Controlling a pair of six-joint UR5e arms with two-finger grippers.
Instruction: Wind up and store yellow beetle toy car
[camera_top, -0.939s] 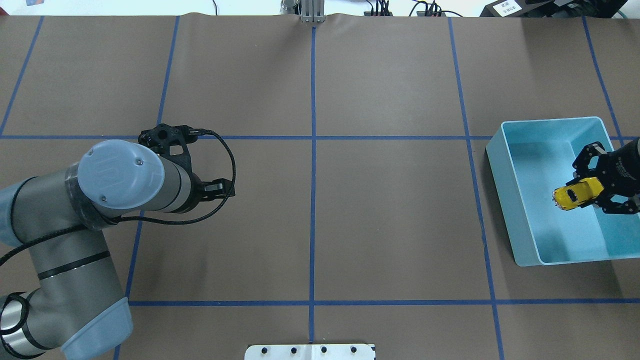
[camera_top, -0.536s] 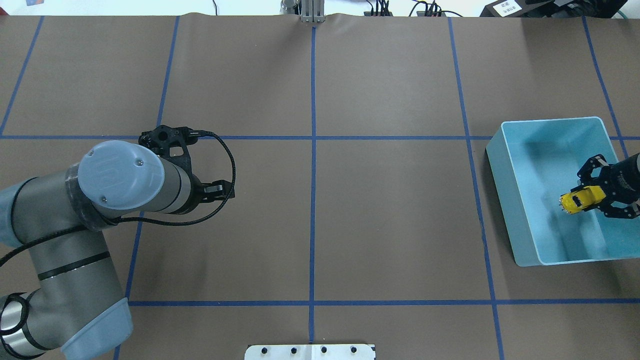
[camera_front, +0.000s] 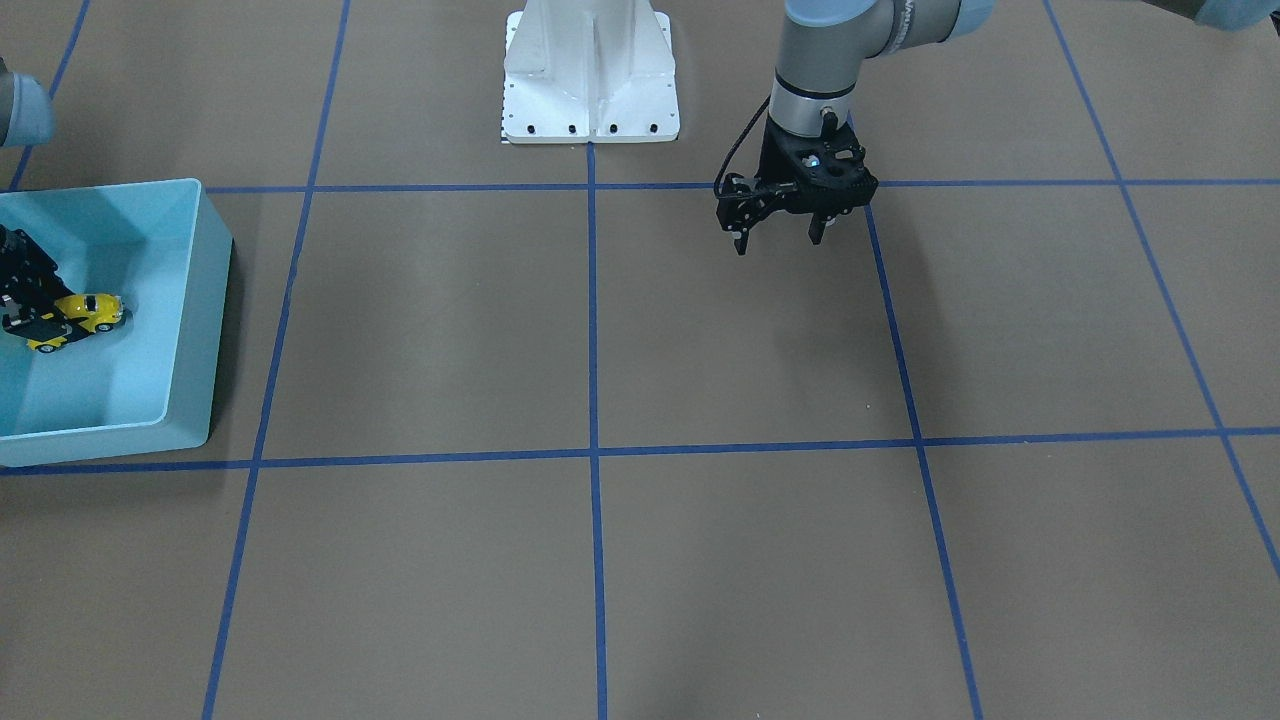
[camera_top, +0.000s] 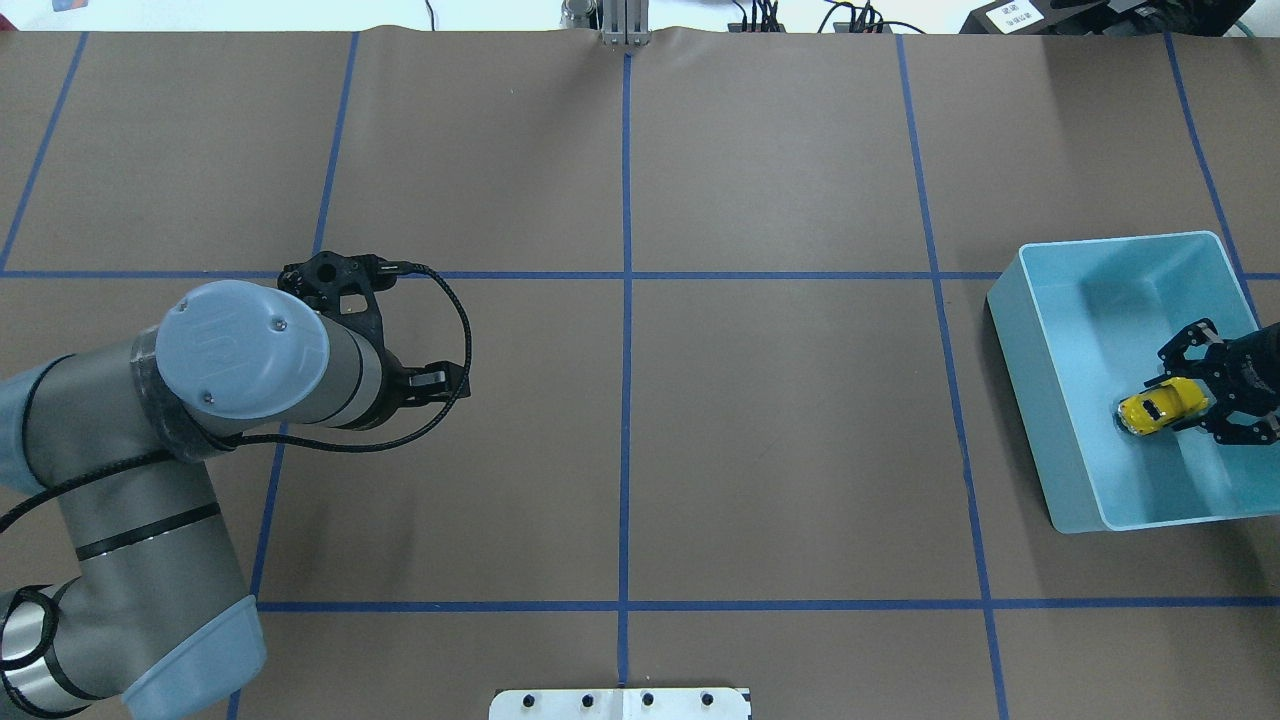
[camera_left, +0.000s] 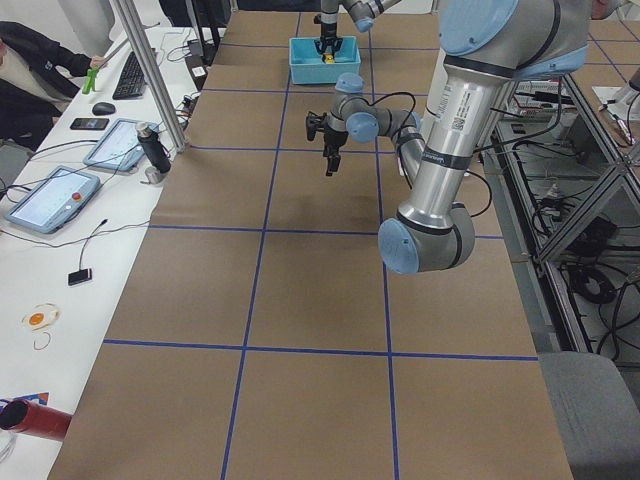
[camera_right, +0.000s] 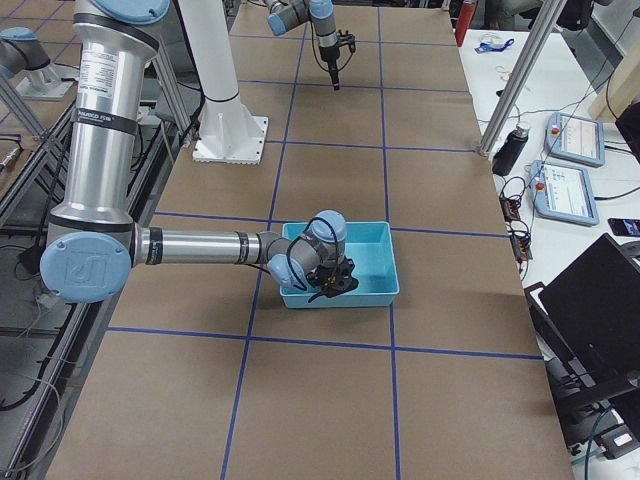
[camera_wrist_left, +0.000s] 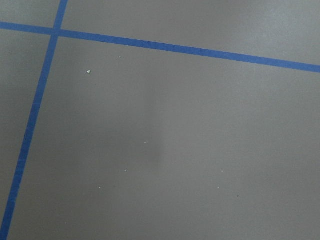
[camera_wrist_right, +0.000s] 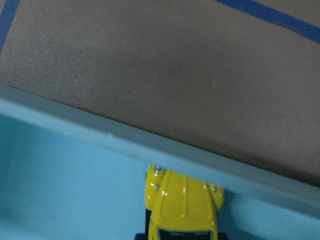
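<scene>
A brown table (camera_top: 780, 400) is marked with blue tape lines (camera_top: 626, 330) in a grid. At its right end stands a light-blue bin (camera_top: 1042, 400), turned a little askew to the lines. The right gripper (camera_top: 1178, 402) reaches into it from the right edge, opening around the yellow beetle toy car (camera_top: 1150, 411), which rests on the bin's floor. The left arm (camera_top: 150, 480) enters at lower left, its left gripper (camera_top: 440, 380) over bare table, a black cable (camera_top: 462, 330) looping around. A white plate (camera_top: 620, 703) lies at the near edge.
</scene>
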